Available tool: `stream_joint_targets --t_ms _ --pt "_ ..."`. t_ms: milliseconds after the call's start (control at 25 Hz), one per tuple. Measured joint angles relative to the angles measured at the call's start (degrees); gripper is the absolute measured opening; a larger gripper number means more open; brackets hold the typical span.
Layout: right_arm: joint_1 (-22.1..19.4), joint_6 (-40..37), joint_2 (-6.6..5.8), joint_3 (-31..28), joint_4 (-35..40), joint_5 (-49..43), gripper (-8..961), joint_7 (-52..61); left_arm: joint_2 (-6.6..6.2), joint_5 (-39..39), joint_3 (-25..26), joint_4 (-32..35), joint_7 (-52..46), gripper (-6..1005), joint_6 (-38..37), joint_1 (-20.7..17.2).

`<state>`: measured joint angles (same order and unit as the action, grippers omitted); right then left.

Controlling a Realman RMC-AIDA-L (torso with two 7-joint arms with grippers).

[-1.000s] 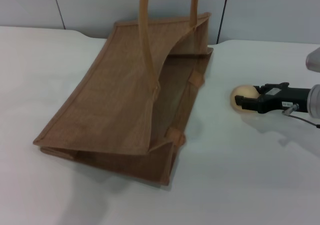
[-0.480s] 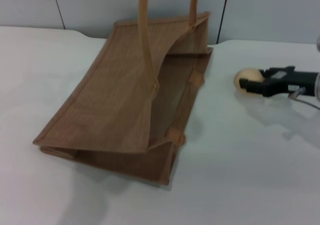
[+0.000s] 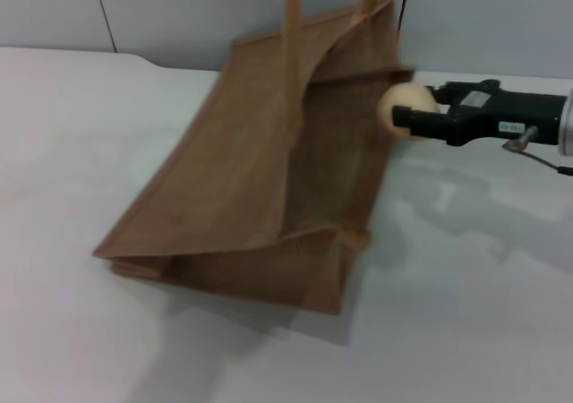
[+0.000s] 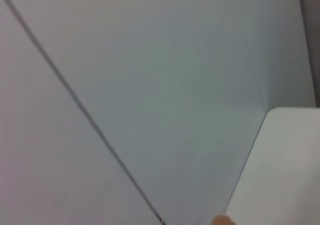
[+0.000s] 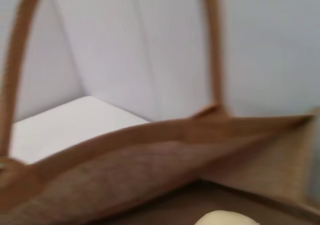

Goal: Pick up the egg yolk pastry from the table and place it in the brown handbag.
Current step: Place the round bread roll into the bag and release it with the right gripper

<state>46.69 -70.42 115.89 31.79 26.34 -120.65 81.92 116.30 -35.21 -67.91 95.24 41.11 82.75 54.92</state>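
The brown handbag (image 3: 251, 179) hangs open just above the white table (image 3: 466, 304), its tan handles rising out of the top of the head view. My right gripper (image 3: 405, 116) comes in from the right and is shut on the egg yolk pastry (image 3: 400, 109), holding it in the air at the bag's right rim, near the far corner. In the right wrist view the pastry (image 5: 225, 218) shows as a pale sliver in front of the bag's open mouth (image 5: 165, 170). My left gripper is not in view.
A grey panelled wall (image 3: 179, 9) runs behind the table. The left wrist view shows only that wall (image 4: 150, 85), a corner of the table (image 4: 285, 170) and a tan tip of the bag's handle at the bottom edge. Bare tabletop lies to the left of the bag and in front of it.
My right gripper lifted the pastry off the table and carried it left and up to the bag's right rim. The bag shifted to the right and its mouth changed shape.
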Motion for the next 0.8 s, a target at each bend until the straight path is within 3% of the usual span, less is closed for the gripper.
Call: stream_joint_targets --t_ms 320,800 --pt "3.4 1.2 0.02 0.0 -3.3 0.0 561 -3.9 0.07 -0.2 -3.8 1.2 -1.9 105 -0.3 2.9" --pt "6.3 10.0 0.02 0.0 -6.5 2.6 573 -5.2 0.07 -1.0 -4.3 1.5 -2.0 143 -2.1 3.0"
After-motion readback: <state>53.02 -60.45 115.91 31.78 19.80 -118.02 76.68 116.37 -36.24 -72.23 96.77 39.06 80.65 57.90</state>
